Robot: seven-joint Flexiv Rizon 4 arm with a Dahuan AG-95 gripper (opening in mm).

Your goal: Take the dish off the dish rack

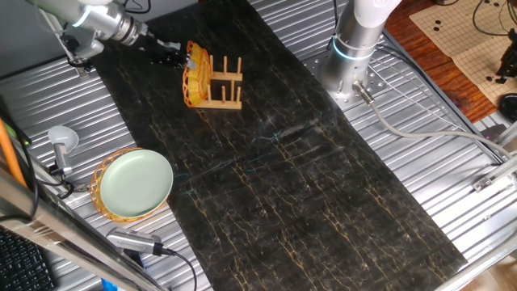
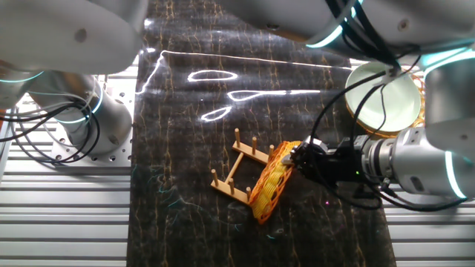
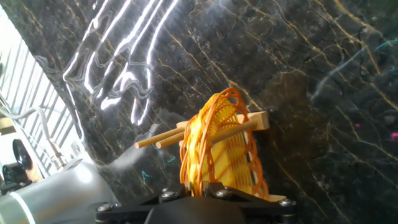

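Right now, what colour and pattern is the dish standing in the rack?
Orange-yellow, with an open woven lattice. The dish shows best in the hand view, standing on edge between the dish rack pegs.

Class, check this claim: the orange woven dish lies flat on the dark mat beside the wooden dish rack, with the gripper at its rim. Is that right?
Not quite. The woven dish stands on edge in the wooden dish rack, leaning between its pegs, as the other fixed view shows. The gripper is indeed at its rim.

dish (image 1: 191, 77) upright in dish rack (image 1: 223, 84) end slot, end effector (image 1: 179, 58) at its rim
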